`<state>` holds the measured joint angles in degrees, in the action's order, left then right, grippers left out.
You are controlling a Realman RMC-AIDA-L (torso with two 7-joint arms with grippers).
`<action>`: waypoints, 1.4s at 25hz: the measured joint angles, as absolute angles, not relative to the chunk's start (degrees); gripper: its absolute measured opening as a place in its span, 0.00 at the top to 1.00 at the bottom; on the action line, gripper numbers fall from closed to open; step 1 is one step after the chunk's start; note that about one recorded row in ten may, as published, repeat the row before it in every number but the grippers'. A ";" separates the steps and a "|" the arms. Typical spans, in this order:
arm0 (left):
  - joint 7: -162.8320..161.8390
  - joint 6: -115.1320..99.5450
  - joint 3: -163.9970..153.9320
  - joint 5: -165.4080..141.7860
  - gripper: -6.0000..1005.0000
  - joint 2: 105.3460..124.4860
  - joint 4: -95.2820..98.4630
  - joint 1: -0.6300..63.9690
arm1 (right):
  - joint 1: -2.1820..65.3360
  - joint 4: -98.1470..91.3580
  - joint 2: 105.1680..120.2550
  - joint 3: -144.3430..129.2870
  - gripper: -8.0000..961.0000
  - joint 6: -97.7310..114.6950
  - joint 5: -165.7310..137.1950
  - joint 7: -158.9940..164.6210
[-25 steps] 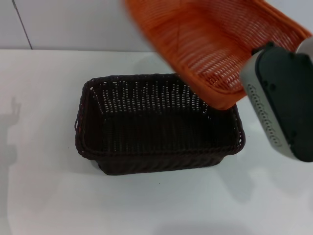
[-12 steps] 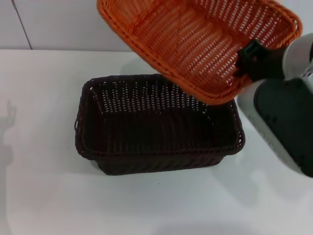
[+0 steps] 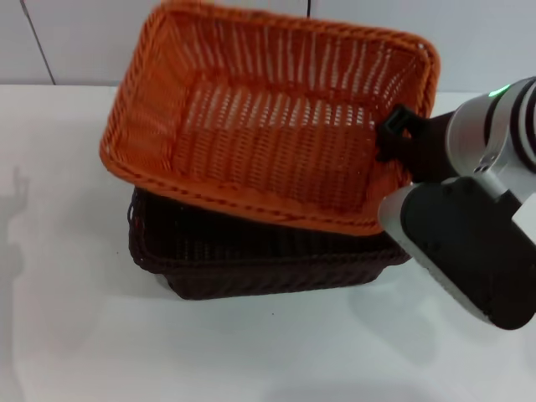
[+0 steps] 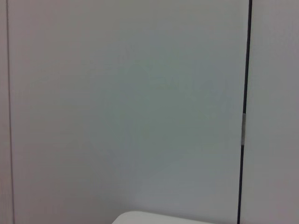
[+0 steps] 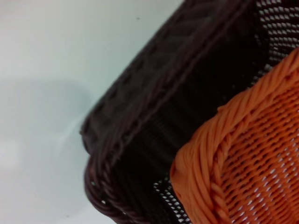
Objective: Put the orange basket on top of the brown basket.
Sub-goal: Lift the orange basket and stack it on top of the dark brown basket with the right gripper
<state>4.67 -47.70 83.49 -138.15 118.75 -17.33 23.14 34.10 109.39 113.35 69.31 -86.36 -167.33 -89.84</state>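
The orange basket hangs over the brown basket, tilted, its near rim low over the brown basket's opening and its far side raised. My right gripper is shut on the orange basket's right rim. The right wrist view shows the orange rim close above the brown basket's braided rim. I cannot tell whether the two baskets touch. The left gripper is out of view; its wrist camera shows only a wall.
The brown basket stands on a white table. A white panelled wall runs along the back. My right arm's bulky forearm hangs over the table at the right of the baskets.
The orange basket has swung left and down, from high at the back right to over the brown basket, now covering most of its opening. My right gripper moved left with it.
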 joint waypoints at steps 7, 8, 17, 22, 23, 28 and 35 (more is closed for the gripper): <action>4.66 -47.61 83.11 -137.13 0.23 118.79 -17.20 22.93 | 34.25 107.92 113.14 67.08 0.83 -86.46 -167.34 -89.41; 4.66 -47.61 83.10 -137.12 0.23 118.78 -17.19 22.84 | 34.25 107.92 113.14 66.88 0.83 -86.50 -167.34 -89.36; 4.66 -47.06 83.03 -137.11 0.23 118.74 -17.12 22.71 | 34.01 107.69 113.37 66.16 0.82 -86.13 -167.49 -79.12; 4.66 -45.59 83.38 -137.10 0.23 118.56 -17.04 22.84 | 32.54 111.74 113.22 66.65 0.77 -88.75 -167.59 -77.70; 4.66 -45.54 83.40 -137.10 0.23 118.55 -16.98 22.92 | 32.25 112.53 113.36 66.71 0.72 -89.65 -167.59 -77.50; 4.66 -45.47 83.41 -137.11 0.23 118.54 -16.58 23.16 | 30.71 115.85 114.70 65.94 0.53 -93.67 -167.59 -76.61; 4.66 -44.95 83.12 -137.11 0.23 118.56 -15.48 23.51 | 29.72 117.03 116.69 65.58 0.34 -95.90 -167.52 -76.15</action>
